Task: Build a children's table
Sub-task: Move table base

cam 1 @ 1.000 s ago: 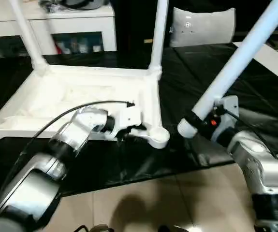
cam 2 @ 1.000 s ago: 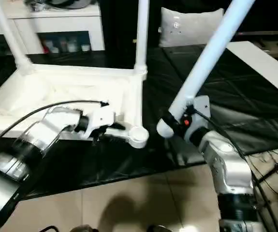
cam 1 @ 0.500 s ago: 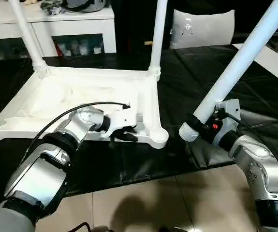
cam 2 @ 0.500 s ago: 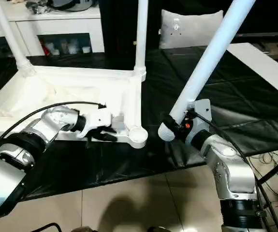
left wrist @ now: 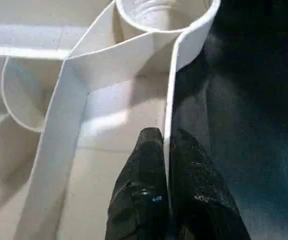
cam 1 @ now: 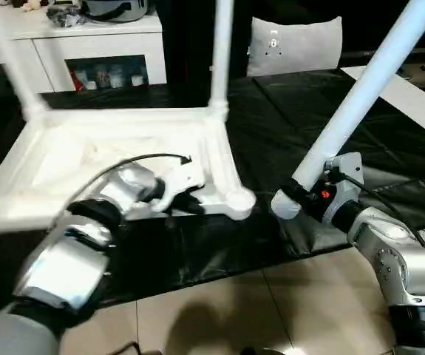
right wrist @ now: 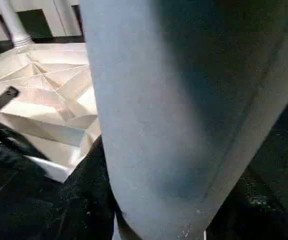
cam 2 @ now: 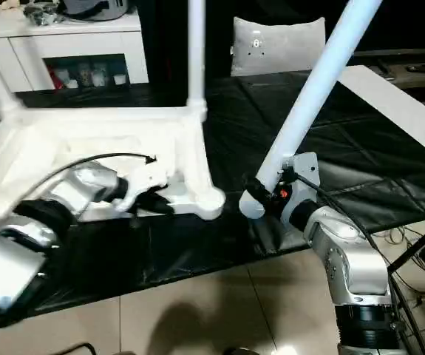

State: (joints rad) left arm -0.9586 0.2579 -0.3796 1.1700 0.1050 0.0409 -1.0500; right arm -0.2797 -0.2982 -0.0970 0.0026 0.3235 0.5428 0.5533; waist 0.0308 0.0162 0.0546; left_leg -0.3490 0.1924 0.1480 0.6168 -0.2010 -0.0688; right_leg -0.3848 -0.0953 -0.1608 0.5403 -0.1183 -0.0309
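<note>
The white tabletop (cam 1: 216, 159) lies underside up on a black mat. Two white legs (cam 1: 222, 52) (cam 1: 9, 66) stand in its far corner sockets. The near right socket (cam 1: 239, 200) is empty. My left gripper (cam 1: 192, 203) is shut on the tabletop's thin near rim just left of that socket; in the left wrist view its fingers (left wrist: 146, 165) pinch the wall from both sides. My right gripper (cam 1: 308, 194) is shut on another leg (cam 1: 360, 89), which slants up to the right. That leg's thick lower end (cam 1: 282, 205) hangs just right of the empty socket, apart from it.
The black mat (cam 1: 286, 126) covers a raised table whose front edge stands above the tiled floor (cam 1: 219, 310). A white cabinet (cam 1: 86, 37) stands behind. A grey cushion (cam 1: 293, 44) sits at the back and a white board (cam 1: 412, 96) lies at the right.
My left gripper's fingers have closed onto the tabletop's rim. The camera has shifted a little. My right gripper holds the slanted leg much as before.
</note>
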